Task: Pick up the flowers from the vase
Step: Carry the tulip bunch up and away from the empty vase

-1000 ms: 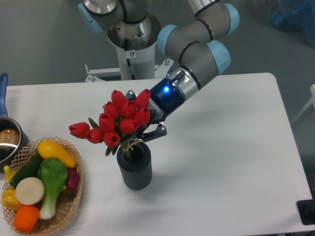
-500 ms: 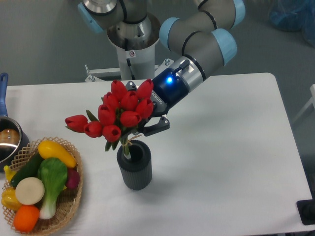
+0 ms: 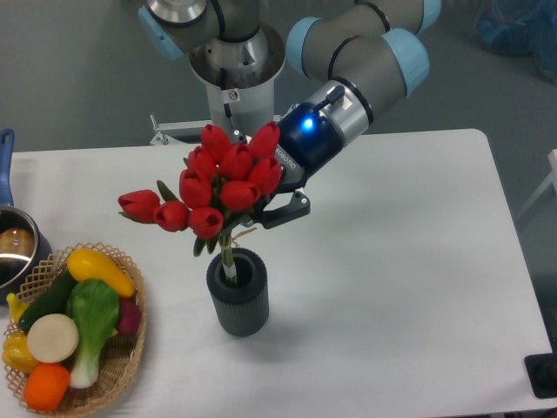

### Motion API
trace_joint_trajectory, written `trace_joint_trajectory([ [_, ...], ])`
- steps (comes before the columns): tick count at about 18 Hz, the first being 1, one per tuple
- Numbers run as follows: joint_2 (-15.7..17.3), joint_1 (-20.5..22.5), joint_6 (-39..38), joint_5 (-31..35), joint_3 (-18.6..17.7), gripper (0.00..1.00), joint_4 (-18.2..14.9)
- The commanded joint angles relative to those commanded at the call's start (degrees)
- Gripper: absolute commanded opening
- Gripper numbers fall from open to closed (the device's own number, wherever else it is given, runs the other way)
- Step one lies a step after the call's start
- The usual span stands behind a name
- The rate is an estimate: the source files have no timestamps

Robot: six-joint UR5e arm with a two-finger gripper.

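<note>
Vase (image 3: 238,302) stands on the table (image 3: 409,261) near its front-centre; flowers (image 3: 213,185) sit directly above it, stem ends just at the mouth. Gripper (image 3: 261,212) is behind and to the right of the bunch, w/ arm (image 3: 365,65) running up to the back. Basket (image 3: 126,361) w/ toy vegetables (image 3: 78,318) in it lies at front left – pot (image 3: 13,248) just behind it at the left edge.
</note>
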Motion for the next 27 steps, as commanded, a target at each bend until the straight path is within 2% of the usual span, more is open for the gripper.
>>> trace_joint_trajectory([
  [8,2.5,1.6,-4.8,0.3,0.9,0.41,-0.1],
  [12,4.1,5.4,-6.3,1.3,0.9,0.41,-0.3],
  [15,4.8,10.1,-6.2,2.1,1.3,0.41,-0.2],
  [18,4.8,12.7,-5.0,8.8,2.1,0.41,0.1],
  [20,4.8,13.7,-4.4,13.7,3.9,0.41,-0.1],
  [24,3.8,14.1,-3.1,23.2,5.6,0.39,-0.2],
  [27,2.3,13.8,-1.4,30.5,5.2,0.39,-0.3],
])
